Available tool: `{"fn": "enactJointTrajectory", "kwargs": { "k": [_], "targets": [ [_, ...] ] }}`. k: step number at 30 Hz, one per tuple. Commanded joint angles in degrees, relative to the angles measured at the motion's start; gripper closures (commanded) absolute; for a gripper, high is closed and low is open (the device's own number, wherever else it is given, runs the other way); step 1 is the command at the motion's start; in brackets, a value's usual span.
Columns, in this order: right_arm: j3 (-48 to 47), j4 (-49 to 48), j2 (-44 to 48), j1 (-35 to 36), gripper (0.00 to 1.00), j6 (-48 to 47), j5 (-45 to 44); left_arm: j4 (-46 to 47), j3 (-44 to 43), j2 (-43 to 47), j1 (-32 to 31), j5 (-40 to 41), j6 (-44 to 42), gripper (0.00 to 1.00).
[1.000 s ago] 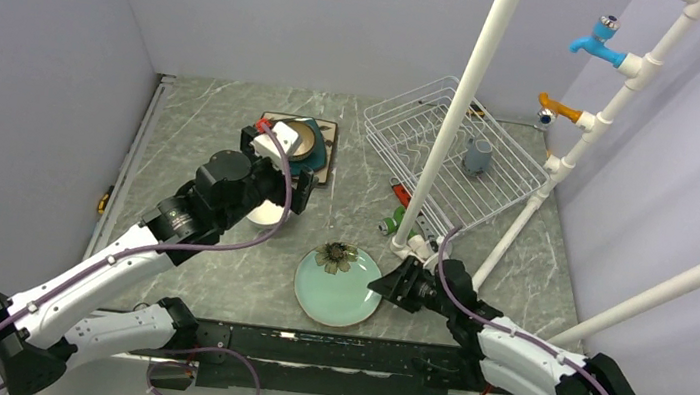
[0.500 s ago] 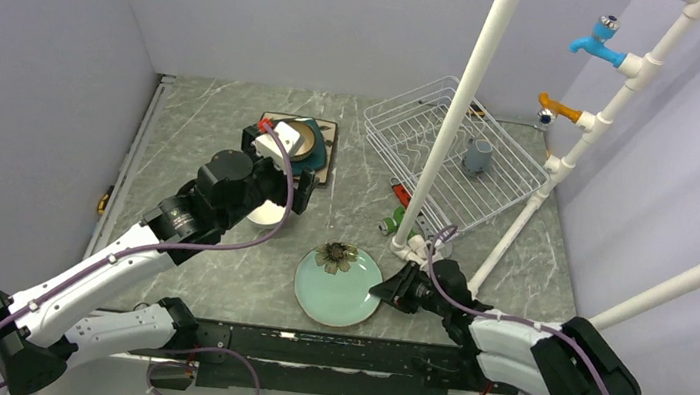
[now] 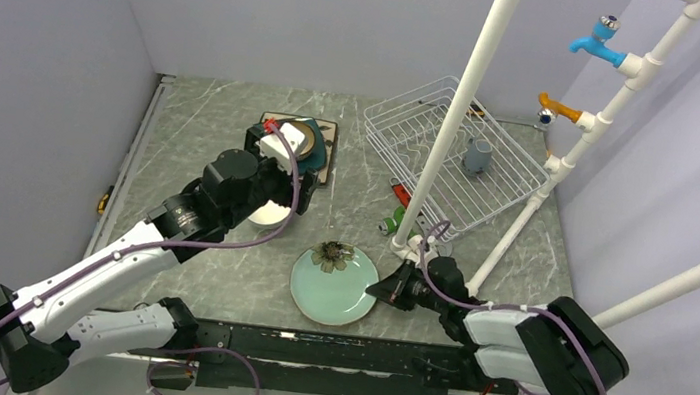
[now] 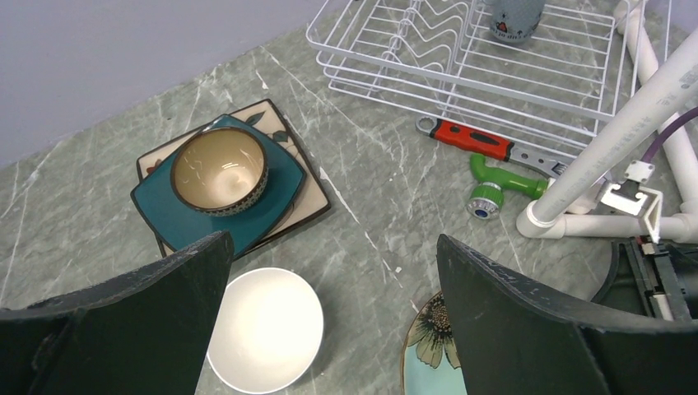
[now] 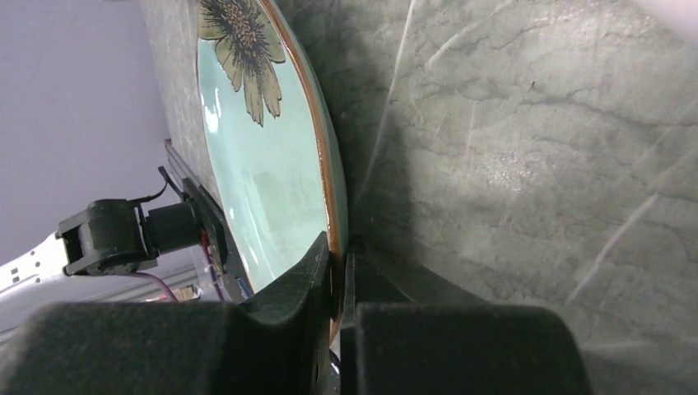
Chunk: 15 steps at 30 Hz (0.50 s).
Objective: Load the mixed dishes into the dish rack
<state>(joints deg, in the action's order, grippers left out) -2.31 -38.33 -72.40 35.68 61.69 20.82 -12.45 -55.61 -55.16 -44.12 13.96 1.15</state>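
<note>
Mint-green plate (image 3: 335, 286) at the near side of the table (image 3: 204, 119), right rim pinched between the right fingers (image 5: 304, 280). Between it and the wire rack (image 3: 452, 155) at far right: upright white pipe (image 3: 451, 119) with its foot, plus red wrench (image 4: 465, 138) and green fitting (image 4: 494, 185) just beside the rack. Grey mug (image 3: 477, 156) inside the rack. Left fingers (image 4: 510, 313) spread wide, empty, above the white bowl (image 4: 263, 329). Beyond that, brown bowl (image 4: 218, 169) on teal square plate (image 4: 177, 210) on cream square plate (image 4: 267, 118).

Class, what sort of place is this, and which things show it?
Probably a mock kitchen for robot practice: a wire dish rack, coloured taps on white pipes, and stacked dishes on a stone-look table.
</note>
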Motion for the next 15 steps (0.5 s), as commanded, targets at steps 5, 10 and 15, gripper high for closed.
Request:
{"fn": "enactJointTrajectory", "kwargs": {
  "k": [5, 10, 15],
  "targets": [
    [-3.31, 1.46, 13.85, 0.2, 1.0, 1.52, 4.74, -0.34, -2.6, -0.07, -0.27, -0.1, 0.77, 0.01],
    [-5.7, 4.15, 20.25, 0.18, 1.0, 4.66, 4.87, -2.25, -4.05, 0.0, -0.14, 0.76, 1.67, 0.01],
    [-6.92, 0.17, 21.79, 0.19, 1.0, 8.75, 4.81, -4.17, -5.4, 0.07, -0.11, -0.22, 4.95, 0.01]
  ]
}}
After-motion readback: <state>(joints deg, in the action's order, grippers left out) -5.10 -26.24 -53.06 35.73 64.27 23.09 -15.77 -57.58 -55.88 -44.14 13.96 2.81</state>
